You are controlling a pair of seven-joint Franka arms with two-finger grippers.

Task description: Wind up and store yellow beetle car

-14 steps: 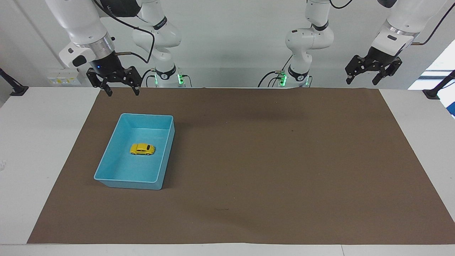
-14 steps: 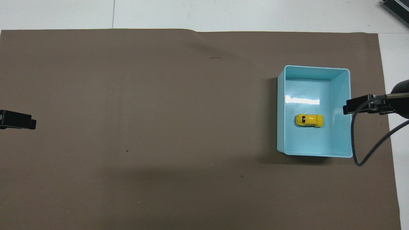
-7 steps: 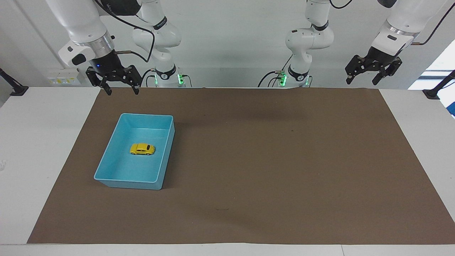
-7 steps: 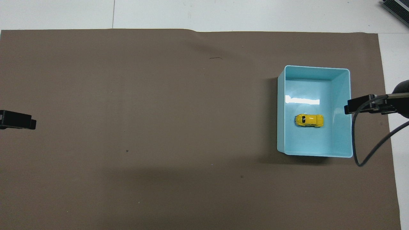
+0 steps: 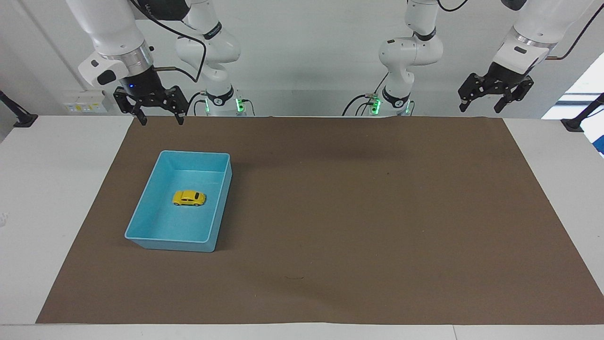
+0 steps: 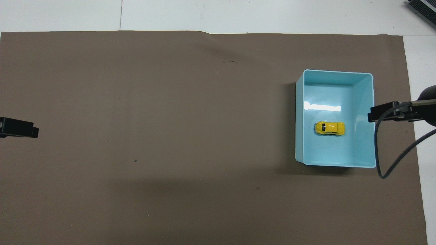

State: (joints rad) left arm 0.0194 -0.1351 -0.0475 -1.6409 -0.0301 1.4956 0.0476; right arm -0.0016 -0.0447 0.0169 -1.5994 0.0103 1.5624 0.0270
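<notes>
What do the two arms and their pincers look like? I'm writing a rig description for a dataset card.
Both arms are glossy white with rounded joints and black rings at the joints. Each ends in a silver metal cuff and a black two-finger pincer with angular linkage: the right pincer and the left pincer. Black cables loop along both arms, and green lights glow at both bases.

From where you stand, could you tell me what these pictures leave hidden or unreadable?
- Whether the yellow beetle car in the blue bin is wound up: no key or spring shows in either view.
- Overhead view: the right gripper and left gripper are cut off by the edges; only dark tips show. The facing view shows both open and raised.
- The car's side toward the robots: in the facing view its own body hides it.
</notes>
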